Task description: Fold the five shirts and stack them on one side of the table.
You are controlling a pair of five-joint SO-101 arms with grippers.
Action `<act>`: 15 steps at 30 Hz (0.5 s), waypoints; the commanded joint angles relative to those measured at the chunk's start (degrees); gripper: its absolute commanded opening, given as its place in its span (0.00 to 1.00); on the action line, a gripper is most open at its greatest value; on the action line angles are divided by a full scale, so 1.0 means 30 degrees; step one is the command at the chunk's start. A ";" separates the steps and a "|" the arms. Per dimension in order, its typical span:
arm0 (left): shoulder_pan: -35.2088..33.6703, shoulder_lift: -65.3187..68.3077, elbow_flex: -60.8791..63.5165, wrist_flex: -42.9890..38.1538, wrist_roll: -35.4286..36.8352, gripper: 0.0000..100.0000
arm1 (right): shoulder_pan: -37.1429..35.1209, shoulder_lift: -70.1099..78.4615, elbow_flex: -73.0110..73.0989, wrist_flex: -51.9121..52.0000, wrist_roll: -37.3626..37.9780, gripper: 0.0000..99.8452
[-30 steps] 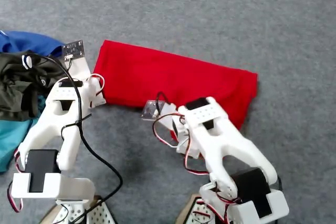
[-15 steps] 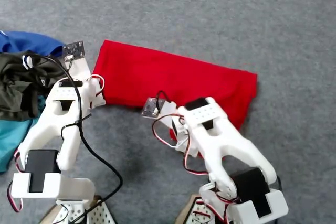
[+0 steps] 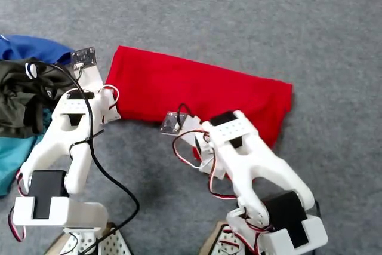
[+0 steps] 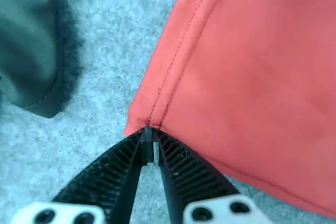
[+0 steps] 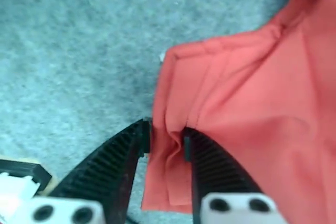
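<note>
Fixed overhead camera down onto the table; two wrist cameras close over the shared red shirt.

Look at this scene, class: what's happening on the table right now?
Two arms are at a red shirt lying on the grey table. The left gripper is shut on one corner of it, and the right gripper is part open around a bunched fold at its near edge. A pile of unfolded shirts, blue, dark green and teal, sits near the left gripper.
</note>
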 commanded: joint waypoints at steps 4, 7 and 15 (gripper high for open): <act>-0.0117 -0.0103 -0.0733 0.0176 -0.0117 0.02 | 0.0073 0.0308 0.0542 -0.0821 0.0410 0.13; -0.0117 -0.0132 -0.0733 0.0176 -0.0117 0.02 | 0.0308 0.0308 0.0396 -0.0967 0.0615 0.16; -0.0117 -0.0132 -0.0733 0.0176 -0.0117 0.02 | 0.2212 0.0454 -0.0777 -0.1553 0.1846 0.16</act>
